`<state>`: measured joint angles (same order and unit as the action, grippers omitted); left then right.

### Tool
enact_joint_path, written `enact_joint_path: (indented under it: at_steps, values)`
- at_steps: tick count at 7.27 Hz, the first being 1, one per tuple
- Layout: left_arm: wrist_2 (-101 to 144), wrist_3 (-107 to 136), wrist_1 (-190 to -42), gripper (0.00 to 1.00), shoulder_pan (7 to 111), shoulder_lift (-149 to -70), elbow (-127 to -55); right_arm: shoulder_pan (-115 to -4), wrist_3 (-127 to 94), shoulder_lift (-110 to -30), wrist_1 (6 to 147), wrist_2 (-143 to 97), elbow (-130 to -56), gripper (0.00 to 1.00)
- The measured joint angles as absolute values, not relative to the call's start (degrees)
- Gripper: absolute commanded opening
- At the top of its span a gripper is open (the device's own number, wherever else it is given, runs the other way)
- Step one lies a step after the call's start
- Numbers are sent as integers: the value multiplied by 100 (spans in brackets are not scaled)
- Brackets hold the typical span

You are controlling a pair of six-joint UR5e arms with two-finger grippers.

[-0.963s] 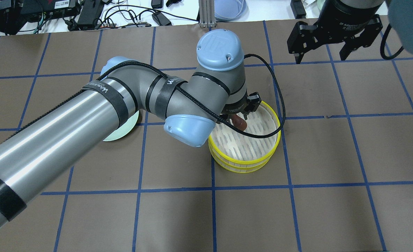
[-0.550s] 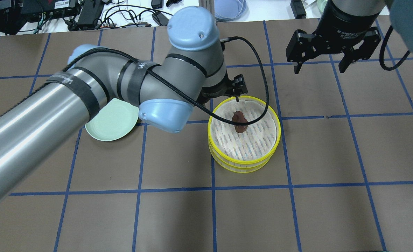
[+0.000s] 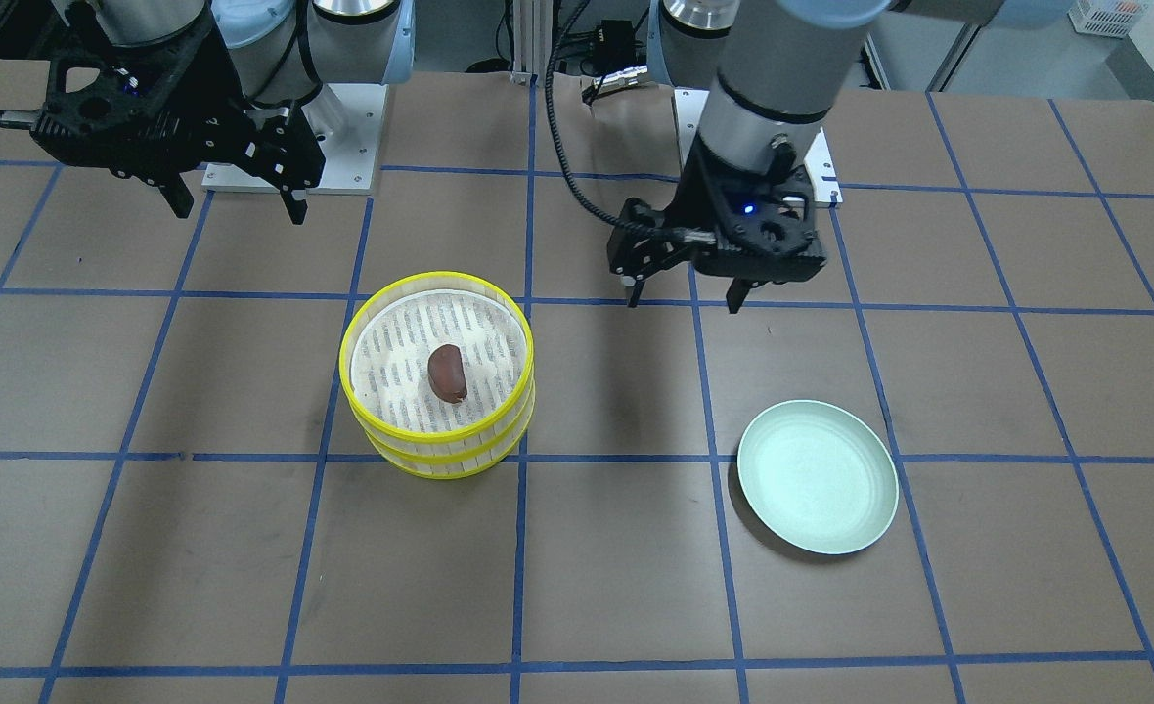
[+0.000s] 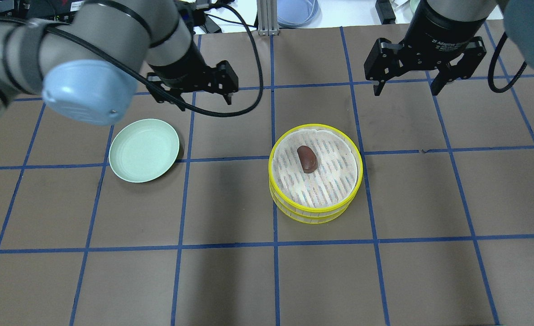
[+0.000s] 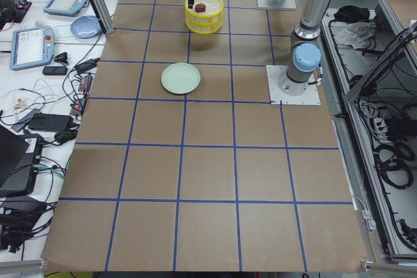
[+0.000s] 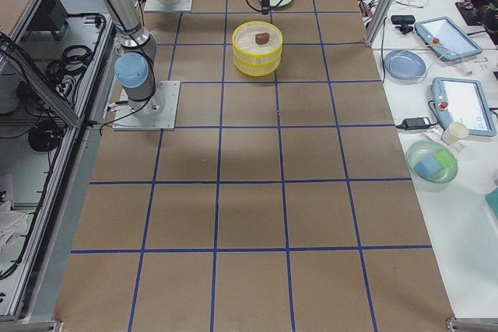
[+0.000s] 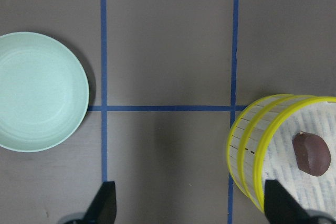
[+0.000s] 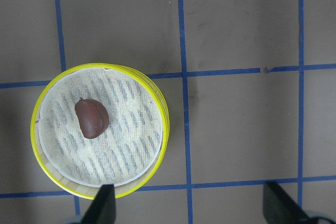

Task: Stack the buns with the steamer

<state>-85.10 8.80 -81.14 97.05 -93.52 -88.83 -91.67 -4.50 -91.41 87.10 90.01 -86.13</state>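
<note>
Both grippers hang above the table with fingers spread and nothing between them: the left gripper [image 3: 683, 301] between the steamer [image 3: 450, 446] and the pale green plate [image 4: 144, 150], the right gripper [image 4: 405, 93] near the far side of the steamer. Brown paper covers the table [image 4: 231, 280], marked into squares by blue tape. A white bench [image 6: 467, 145] runs along one edge (cables, a blue dish [image 6: 402, 64] and what look like two teach pendants [image 6: 440, 36] lie on it). Count: two yellow-rimmed trays stacked as one steamer, one dark reddish-brown bun [image 4: 307, 159] lying on the upper tray's slatted floor, one plate well apart. The lower tray's inside is hidden.
</note>
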Motion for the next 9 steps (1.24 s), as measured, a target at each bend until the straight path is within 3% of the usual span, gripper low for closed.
enact_joint_path:
  at_steps: [3, 9]
  values:
    - [-8737, 364, -8777, 100, 9196, -8860, -8501, -9167, -435, -9141, 8748, 9022, -8613, 100]
    - [-8835, 151, -9295, 100, 9115, -8709, -8533, -9168, -447, -9141, 8723, 9026, -8613, 100]
